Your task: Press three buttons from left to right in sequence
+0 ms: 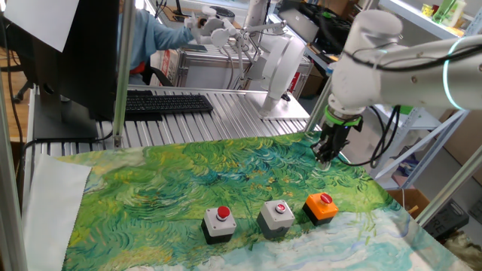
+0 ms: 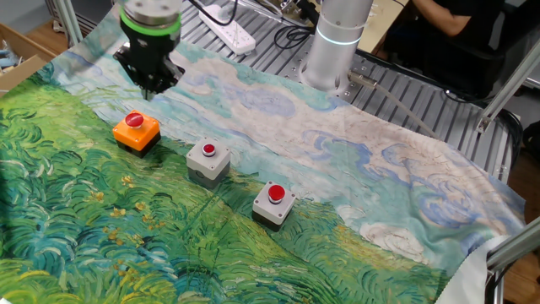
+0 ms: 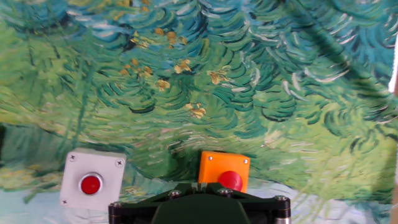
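we note the gripper (image 2: 154,87) shut, holding nothing, hovering near the orange button (image 2: 136,130); two grey buttons (image 2: 208,160) (image 2: 274,203) sit alongside on the painted cloth (image 2: 76,211).

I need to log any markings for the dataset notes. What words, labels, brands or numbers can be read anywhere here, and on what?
None can be read.
Three buttons: the orange one and the two grey ones have plain red caps, with no lettering showing.
Cloth: a painted swirl pattern, no text.
Keyboard: key legends too small to read.
Boxes on the shelf: any print too blurred.
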